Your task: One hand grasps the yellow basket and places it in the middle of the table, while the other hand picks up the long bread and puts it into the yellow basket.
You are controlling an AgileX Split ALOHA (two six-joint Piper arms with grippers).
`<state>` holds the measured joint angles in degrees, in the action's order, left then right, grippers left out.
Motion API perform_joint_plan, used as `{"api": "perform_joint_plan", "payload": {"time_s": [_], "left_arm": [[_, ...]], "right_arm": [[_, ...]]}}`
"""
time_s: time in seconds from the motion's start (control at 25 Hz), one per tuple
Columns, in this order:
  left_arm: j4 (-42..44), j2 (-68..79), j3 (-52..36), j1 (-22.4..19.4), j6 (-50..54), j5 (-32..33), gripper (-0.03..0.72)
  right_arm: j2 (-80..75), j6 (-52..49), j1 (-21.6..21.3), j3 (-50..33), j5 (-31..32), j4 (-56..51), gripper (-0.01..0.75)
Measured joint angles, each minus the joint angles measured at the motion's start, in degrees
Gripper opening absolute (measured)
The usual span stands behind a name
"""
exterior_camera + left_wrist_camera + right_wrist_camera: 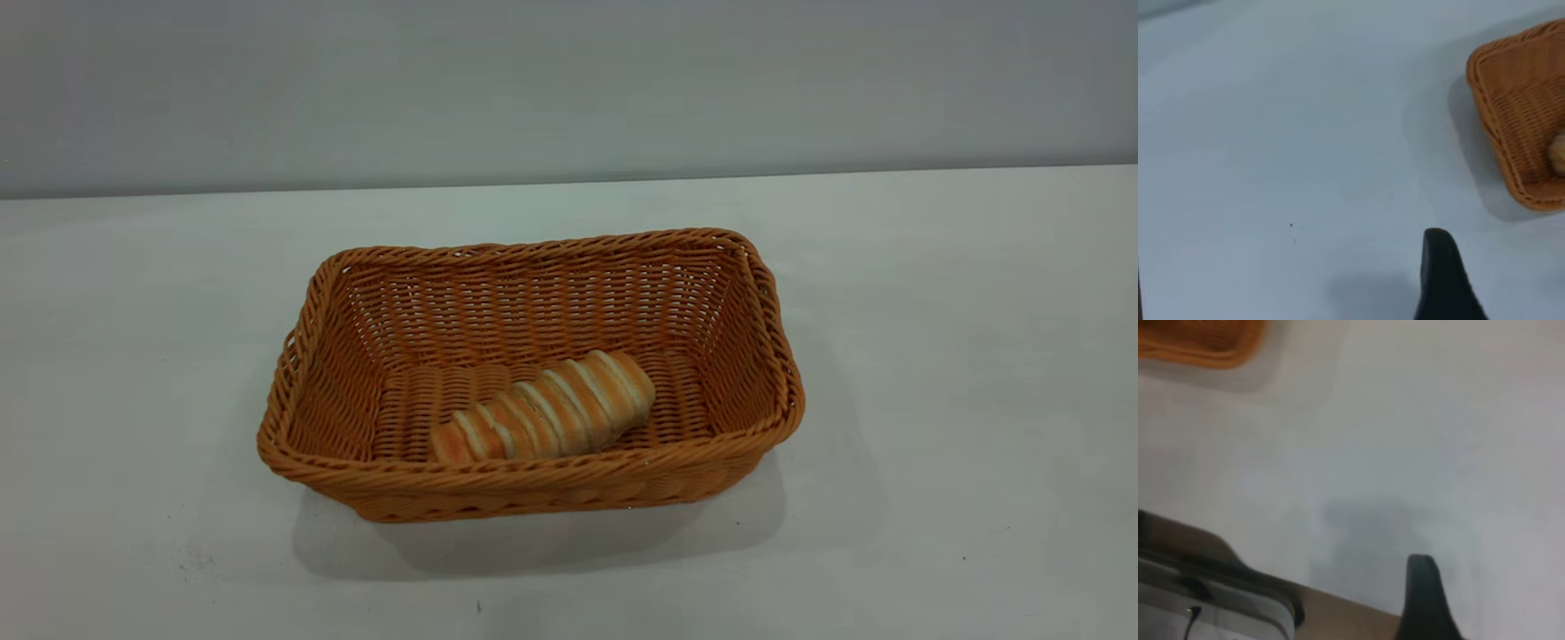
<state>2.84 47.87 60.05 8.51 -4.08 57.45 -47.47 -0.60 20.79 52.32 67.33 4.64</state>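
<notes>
Nearest the exterior camera it's just bare white bench (933, 533) with a few dark specks, then the yellow basket (551, 484) sitting roughly mid-bench, long side facing the camera. The long bread (544, 411) is lying inside on the woven floor, tucked near the front wall and angled a bit, one end toward the front-left corner and the other pointing into the middle. So judging by how things lie, both halves of the job look done. Neither arm shows up in the exterior view at all. The left gripper (1441, 280) only shows as one dark finger over bare bench in its wrist view, with the basket well off to the side and a sliver of bread peeking in it. The right gripper (1423, 600) is the same deal: one dark finger, basket corner far away, hovering near the bench edge. There's only one finger visible on each; the left set of jaws is apart, but I honestly can't tell if the right set is apart or together. Handling-wise, I'd guess the basket is light and fairly stiff, easiest to pinch on the braided rim at a short side. The bread looks soft and squashable, so grab it across the middle, gently. Behind it all is a plain grey wall (569, 80).
</notes>
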Motion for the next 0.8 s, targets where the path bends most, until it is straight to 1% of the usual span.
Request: {"api": "perform_joint_plan", "payload": {"time_s": [0.08, 0.16, 0.28, 0.44, 0.6, 0.8], "left_arm": [[-0.14, -8.45, -3.54, 0.0, 0.0, 0.48, 0.489], [-0.2, -16.35, -6.12, 0.0, 0.24, 1.21, 0.489], [-0.2, -25.22, -8.07, 0.0, 1.03, 4.43, 0.489], [-0.25, -31.37, -8.29, 0.0, 2.59, 9.22, 0.489], [-0.37, -34.36, -8.79, 0.0, 3.37, 9.47, 0.489], [-0.88, -40.56, -14.63, 0.0, 3.52, 9.47, 0.489]], "right_arm": [[5.61, 0.0, 1.28, -2.53, 0.72, -0.92, 0.56], [11.57, 0.0, 1.49, -5.04, 1.2, -1.47, 0.56], [18.97, 0.6, 1.49, -8.21, 1.92, -1.72, 0.56], [28.11, 3.37, 1.49, -12.24, 2.94, -2.67, 0.56], [36.46, 6.69, 1.49, -17.26, 3.01, -4.18, 0.56], [45.08, 7.37, 1.49, -22.76, 1.0, -5.07, 0.56]]}}
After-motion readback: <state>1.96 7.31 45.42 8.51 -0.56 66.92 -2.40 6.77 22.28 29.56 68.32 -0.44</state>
